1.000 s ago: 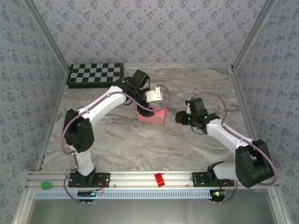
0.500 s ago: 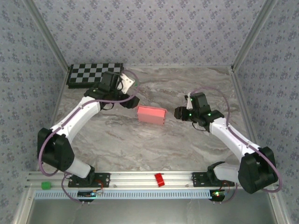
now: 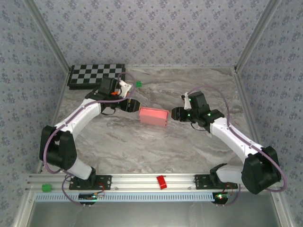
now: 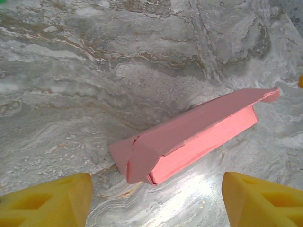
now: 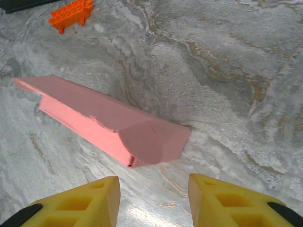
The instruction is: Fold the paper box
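While paper box (image 3: pixel 153 116) lies on walled marble table (image 3: pixel 189 142) | left tool (image 3: pixel 134 105), right tool (image 3: pixel 174 113) agape

Both short ends of your paper box (image 3: pixel 153 116) are taken: the left gripper (image 3: pixel 134 105) sits just beside its left end and the right gripper (image 3: pixel 174 114) just beside its right, both with jaws apart. The long sides face bare tabletop (image 3: pixel 156 146), open toward the near rail and toward the back wall. Beyond the left end lies an orange brick (image 5: pixel 71 14); a small green block (image 3: pixel 138 84) sits farther back; the checkerboard (image 3: pixel 96 75) occupies the far-left corner.
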Robot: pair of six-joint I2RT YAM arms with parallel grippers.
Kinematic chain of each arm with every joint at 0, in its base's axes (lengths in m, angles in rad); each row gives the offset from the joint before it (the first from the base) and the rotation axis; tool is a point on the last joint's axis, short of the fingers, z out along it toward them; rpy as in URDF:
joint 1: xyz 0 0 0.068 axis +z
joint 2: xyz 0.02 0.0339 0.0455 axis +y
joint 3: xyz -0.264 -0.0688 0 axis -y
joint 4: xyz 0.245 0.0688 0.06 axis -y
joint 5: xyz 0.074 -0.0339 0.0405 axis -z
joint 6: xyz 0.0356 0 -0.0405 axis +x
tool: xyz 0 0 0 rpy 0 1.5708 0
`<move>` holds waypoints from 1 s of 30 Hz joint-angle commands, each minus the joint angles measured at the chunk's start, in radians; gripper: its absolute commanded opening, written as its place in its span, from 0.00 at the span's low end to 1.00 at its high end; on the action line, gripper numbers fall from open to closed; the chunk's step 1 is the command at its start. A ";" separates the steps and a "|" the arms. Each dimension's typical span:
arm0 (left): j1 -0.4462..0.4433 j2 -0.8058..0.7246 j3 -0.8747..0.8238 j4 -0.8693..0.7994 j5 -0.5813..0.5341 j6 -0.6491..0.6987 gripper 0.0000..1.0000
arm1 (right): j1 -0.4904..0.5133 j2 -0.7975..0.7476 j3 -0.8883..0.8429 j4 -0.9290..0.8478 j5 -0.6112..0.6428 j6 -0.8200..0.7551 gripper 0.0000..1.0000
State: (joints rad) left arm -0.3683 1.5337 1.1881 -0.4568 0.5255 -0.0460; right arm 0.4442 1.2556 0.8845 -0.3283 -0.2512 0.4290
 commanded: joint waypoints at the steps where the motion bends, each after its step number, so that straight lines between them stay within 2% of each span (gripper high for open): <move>1: 0.005 0.022 0.000 0.009 0.065 0.009 0.68 | 0.013 0.028 0.039 0.005 -0.045 0.009 0.44; 6: 0.005 0.061 0.012 -0.026 0.090 0.021 0.58 | 0.023 0.061 0.060 0.006 -0.049 0.011 0.44; 18: 0.005 0.083 0.001 -0.035 0.121 0.032 0.51 | 0.025 0.114 0.075 0.005 -0.031 0.017 0.44; 30: 0.003 0.100 0.000 -0.051 0.141 0.028 0.47 | 0.029 0.145 0.084 0.011 -0.058 0.021 0.33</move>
State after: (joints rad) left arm -0.3683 1.6260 1.1881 -0.4843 0.6247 -0.0349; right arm 0.4656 1.3926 0.9310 -0.3248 -0.2863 0.4412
